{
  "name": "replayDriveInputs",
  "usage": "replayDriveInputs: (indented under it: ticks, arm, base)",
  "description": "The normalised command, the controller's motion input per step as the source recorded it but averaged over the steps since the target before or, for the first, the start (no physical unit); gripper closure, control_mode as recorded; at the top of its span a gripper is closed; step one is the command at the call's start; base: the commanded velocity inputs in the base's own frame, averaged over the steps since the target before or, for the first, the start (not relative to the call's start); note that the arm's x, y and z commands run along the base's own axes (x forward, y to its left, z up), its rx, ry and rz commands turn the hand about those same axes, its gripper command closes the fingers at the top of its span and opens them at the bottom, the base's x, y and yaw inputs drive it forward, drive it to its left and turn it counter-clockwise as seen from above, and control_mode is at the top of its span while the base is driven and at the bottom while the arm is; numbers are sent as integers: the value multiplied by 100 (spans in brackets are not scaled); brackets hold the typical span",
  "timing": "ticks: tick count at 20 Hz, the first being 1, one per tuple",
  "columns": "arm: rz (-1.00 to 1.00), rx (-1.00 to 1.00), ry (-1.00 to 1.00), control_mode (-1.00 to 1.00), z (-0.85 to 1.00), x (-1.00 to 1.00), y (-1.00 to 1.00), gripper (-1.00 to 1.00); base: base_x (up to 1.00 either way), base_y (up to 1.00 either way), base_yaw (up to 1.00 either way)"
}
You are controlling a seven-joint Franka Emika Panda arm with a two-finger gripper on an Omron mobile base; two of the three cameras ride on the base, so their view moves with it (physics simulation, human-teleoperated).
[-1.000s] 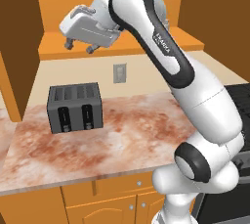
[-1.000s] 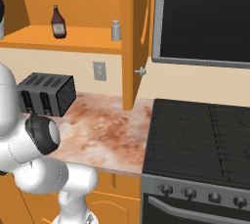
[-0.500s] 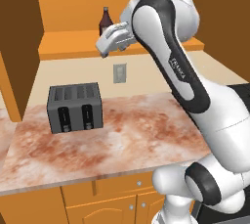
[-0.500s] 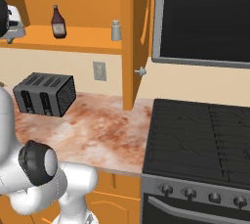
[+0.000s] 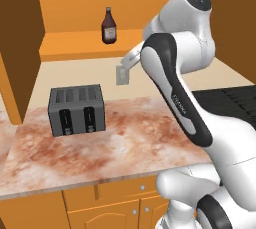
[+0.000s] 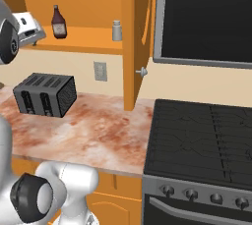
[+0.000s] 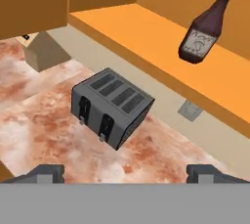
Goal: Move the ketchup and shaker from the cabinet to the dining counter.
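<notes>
I had the gripper [image 7: 125,171] spread wide and empty, angled down over the toaster [image 7: 111,106] and marble worktop [image 7: 44,130]. The ketchup [image 7: 203,28] stood upright on the cabinet [image 6: 88,40] shelf, the shaker [image 6: 116,30] well along from it. I judged I should level the hand, centre the bottle's body between the fingers, then close.

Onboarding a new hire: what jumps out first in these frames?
The white arm sweeping up toward the open orange cabinet, its hand open near the shelf. On that shelf stand the dark ketchup and, further right, the grey shaker. Below, a grey toaster sits on the marble worktop.
</notes>
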Motion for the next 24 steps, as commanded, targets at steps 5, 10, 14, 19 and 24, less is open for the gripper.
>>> replayDriveInputs:
  ticks: [5, 10, 14, 19, 24]
  arm:
    - [-31, 0, -2, -100, 5, 50, -15, -100]
    - [-34, 1, 0, -100, 15, 50, -3, -100]
    - [-34, 4, 0, -100, 18, 51, 0, -100]
    - [-24, 13, 0, -100, 29, 48, 1, -100]
    - [-11, 17, -1, -100, 16, 39, 0, -100]
  base:
    - [0, 0, 0]
    - [0, 0, 0]
    - [0, 0, 0]
    - [0, 0, 0]
    - [0, 0, 0]
